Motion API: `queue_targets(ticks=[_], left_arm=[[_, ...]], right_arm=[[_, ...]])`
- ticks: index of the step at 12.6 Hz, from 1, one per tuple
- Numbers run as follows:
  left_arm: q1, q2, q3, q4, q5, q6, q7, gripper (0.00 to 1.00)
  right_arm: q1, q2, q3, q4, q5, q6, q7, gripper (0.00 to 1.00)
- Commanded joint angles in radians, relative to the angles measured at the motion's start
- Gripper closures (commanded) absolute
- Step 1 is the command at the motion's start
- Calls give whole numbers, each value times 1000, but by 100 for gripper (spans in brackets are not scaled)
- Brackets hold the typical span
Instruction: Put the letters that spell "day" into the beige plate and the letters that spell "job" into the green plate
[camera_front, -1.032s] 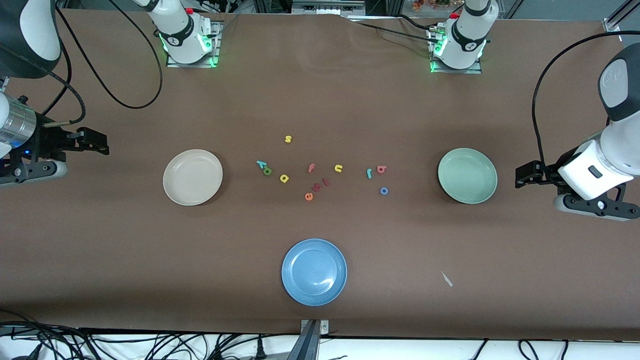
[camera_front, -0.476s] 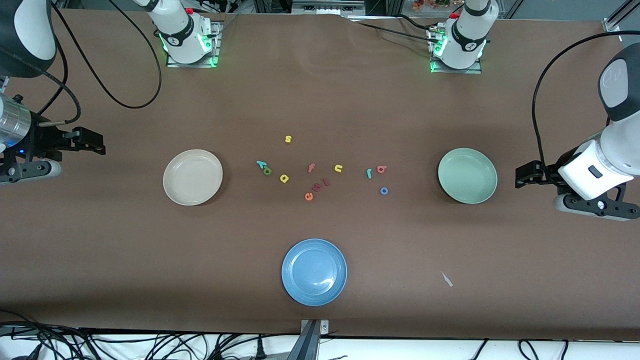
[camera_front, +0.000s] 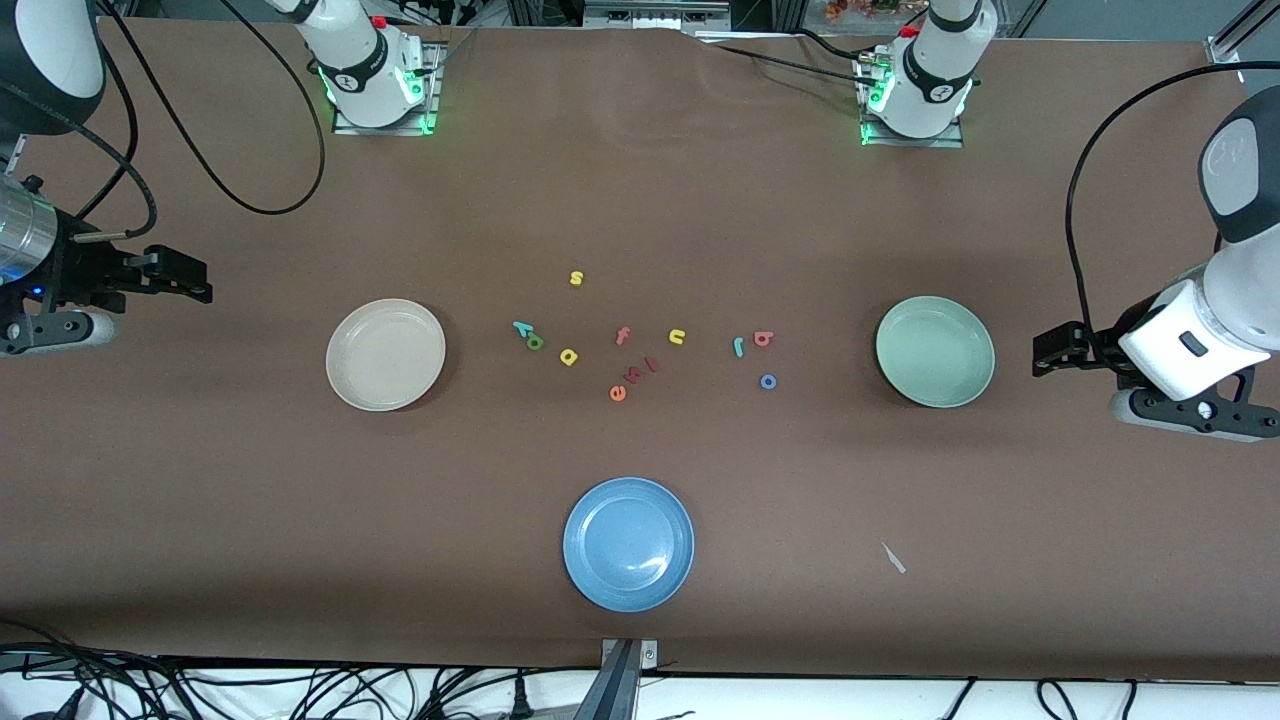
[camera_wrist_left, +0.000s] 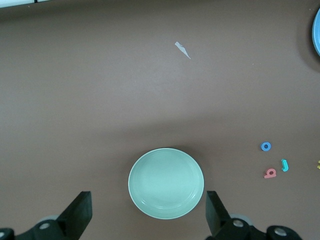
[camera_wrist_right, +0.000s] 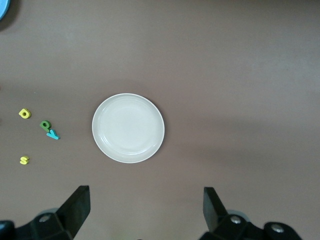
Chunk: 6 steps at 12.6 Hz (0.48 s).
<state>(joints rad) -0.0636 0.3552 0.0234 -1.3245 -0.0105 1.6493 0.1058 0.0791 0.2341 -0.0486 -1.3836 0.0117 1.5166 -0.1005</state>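
Note:
The beige plate (camera_front: 385, 355) (camera_wrist_right: 128, 128) lies empty toward the right arm's end, the green plate (camera_front: 935, 351) (camera_wrist_left: 166, 183) empty toward the left arm's end. Between them lie the teal "y" (camera_front: 521, 327), green letter (camera_front: 535, 343) and yellow rounded letter (camera_front: 568, 356). Closer to the green plate are the teal "j" (camera_front: 738, 346), red-pink "b" (camera_front: 763, 339) and blue "o" (camera_front: 768, 381). My right gripper (camera_front: 195, 280) (camera_wrist_right: 145, 212) hangs open over bare table outside the beige plate. My left gripper (camera_front: 1045, 355) (camera_wrist_left: 147, 215) hangs open outside the green plate. Both hold nothing.
A blue plate (camera_front: 628, 543) sits nearer the front camera, at mid-table. Other letters lie among the task ones: yellow "s" (camera_front: 576, 278), yellow "u" (camera_front: 677, 337), red "f" (camera_front: 622, 336), orange "e" (camera_front: 617, 393), red "k" (camera_front: 632, 376). A white scrap (camera_front: 893, 558) lies on the cloth.
The right arm has drawn back slightly toward its end of the table and toward the bases. The left arm has barely shifted. No letter or plate has moved.

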Motion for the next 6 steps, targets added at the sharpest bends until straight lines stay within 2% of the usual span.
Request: queue_targets(ticks=[1,6], left_arm=[[-2,-9,3,10,-19,-13,-8,0],[-2,1,7,4,-5,-17,-17,0]], right_arm=[[-5,-18,4,6,28,-41,21,0],[-5,-15,3,5,60,-29,21,0]])
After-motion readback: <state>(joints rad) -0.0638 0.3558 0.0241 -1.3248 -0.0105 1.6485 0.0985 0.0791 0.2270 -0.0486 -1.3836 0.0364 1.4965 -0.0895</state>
